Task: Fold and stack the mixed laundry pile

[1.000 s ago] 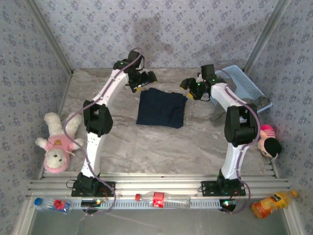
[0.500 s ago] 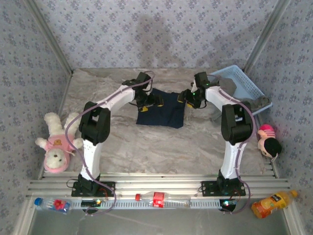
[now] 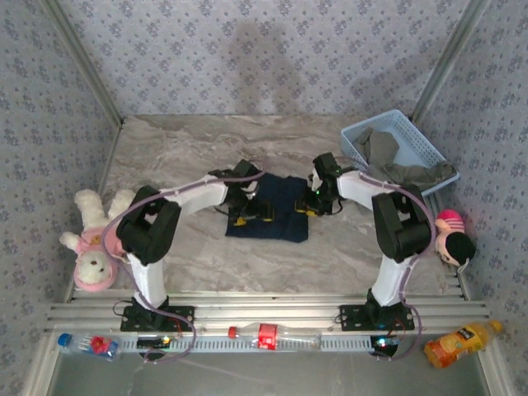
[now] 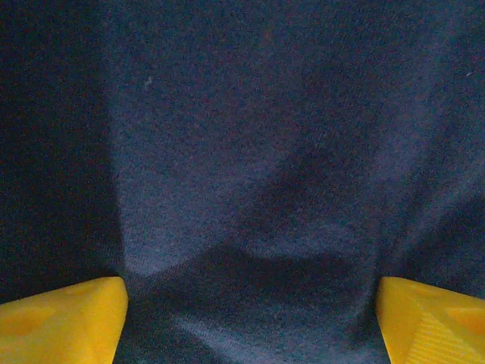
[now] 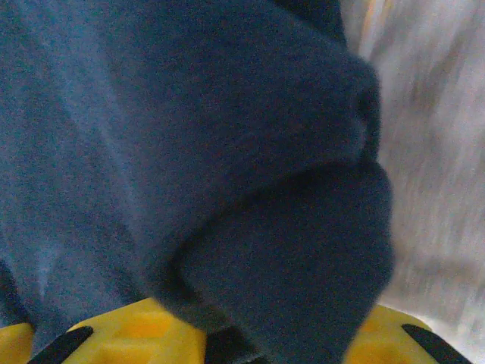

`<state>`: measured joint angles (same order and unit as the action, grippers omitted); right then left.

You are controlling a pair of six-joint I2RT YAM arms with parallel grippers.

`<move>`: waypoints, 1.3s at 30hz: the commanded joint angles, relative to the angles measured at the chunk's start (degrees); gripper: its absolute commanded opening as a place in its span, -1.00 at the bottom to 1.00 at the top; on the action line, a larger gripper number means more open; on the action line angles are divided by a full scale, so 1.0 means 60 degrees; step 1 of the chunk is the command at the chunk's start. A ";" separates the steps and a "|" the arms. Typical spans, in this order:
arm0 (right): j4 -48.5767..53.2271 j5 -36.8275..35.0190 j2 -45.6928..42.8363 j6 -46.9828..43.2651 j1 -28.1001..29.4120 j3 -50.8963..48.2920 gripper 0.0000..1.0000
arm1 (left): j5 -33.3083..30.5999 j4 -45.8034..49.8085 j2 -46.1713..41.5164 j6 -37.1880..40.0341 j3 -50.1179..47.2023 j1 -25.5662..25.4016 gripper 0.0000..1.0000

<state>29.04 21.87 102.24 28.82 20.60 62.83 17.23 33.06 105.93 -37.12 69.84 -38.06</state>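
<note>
- Centre of top view: navy shirt [image 3: 280, 223], folded to a rough rectangle, flat on table [image 3: 181, 157].
- On shirt's left part: L gripper [image 3: 247, 216], spread wide; in wrist view, yellow fingertips [image 4: 61, 322] at lower-left & lower-right corners w/ smooth cloth between, nothing pinched.
- At shirt's right edge: R gripper [image 3: 312, 206], closed on a bunched fold of shirt; in wrist view, fold wedged between yellow fingers [image 5: 121, 330], bare table at right of frame.
- Upper right of top view: grey garment [image 3: 404, 169] in basket [image 3: 360, 139], well apart from shirt.
</note>
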 commanded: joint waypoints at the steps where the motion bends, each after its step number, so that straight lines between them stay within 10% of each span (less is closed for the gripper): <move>1: 0.0758 0.0077 -0.1052 0.0067 0.0117 -0.0568 -0.20 | 0.0355 0.0521 -0.1179 -0.0805 -0.0724 -0.0141 0.75; 8: 0.1067 0.0298 -0.1985 -0.0115 -0.0321 -0.0161 0.58 | -0.0892 0.1200 -0.2366 -0.0316 0.0349 0.1100 0.98; 16: -0.0385 -0.0326 -0.0811 -0.0202 -0.0631 0.0310 0.64 | -0.0701 -0.0674 -0.0601 0.0421 0.1165 0.1885 0.83; 25: -0.1274 -0.0119 0.0434 0.0131 -0.0204 0.0836 0.38 | -0.0588 -0.1158 0.0996 0.0690 0.2004 0.1760 0.72; 31: -0.1182 -0.0001 0.0730 0.0166 -0.0244 0.0834 -0.20 | -0.0485 -0.1032 0.1782 0.0747 0.2803 0.1741 0.68; 39: -0.0579 0.0066 0.0524 -0.0141 -0.0312 0.1378 -0.70 | -0.0340 -0.1086 0.1793 0.0487 0.2953 0.1394 0.00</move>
<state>23.00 21.76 106.19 29.02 19.09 68.31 13.96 26.79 116.51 -34.13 86.19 -28.60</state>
